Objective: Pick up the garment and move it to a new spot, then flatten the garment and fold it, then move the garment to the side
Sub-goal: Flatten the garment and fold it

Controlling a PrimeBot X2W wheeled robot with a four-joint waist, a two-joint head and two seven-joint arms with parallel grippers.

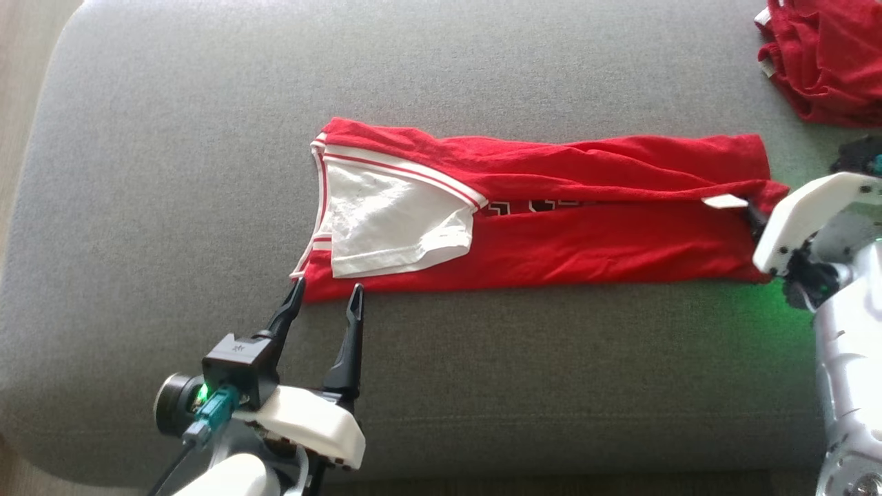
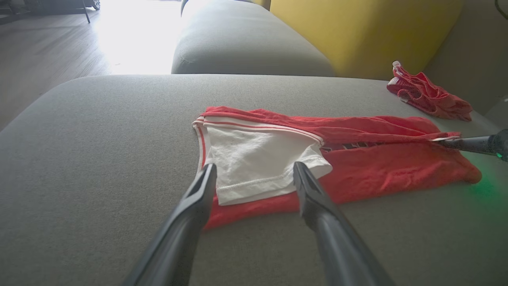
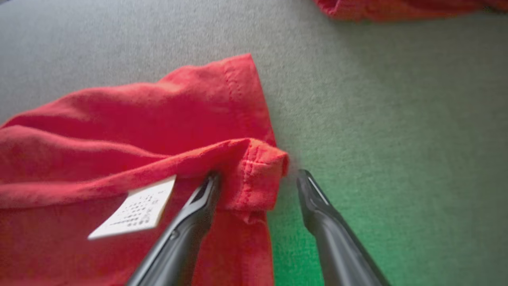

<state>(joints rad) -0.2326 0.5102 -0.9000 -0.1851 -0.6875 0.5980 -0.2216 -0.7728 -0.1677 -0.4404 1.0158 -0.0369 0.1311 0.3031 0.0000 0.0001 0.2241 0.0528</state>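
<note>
Garment lies as a long red band across the middle of the grey cushion, running from 9 o'clock to 3 o'clock in the head view. It looks flattened and folded lengthwise, long edges meeting along the middle; I judge a crosswise fold and the shift aside are left. A white sleeve lies on top at the 9 o'clock end, and a white label pokes out at 3 o'clock. The left claw stands apart at the garment's 7 o'clock corner, gripping nothing. The right claw is apart too, one finger against the hem fold, the other over bare cushion. Another red cloth sits at 1 o'clock.
</note>
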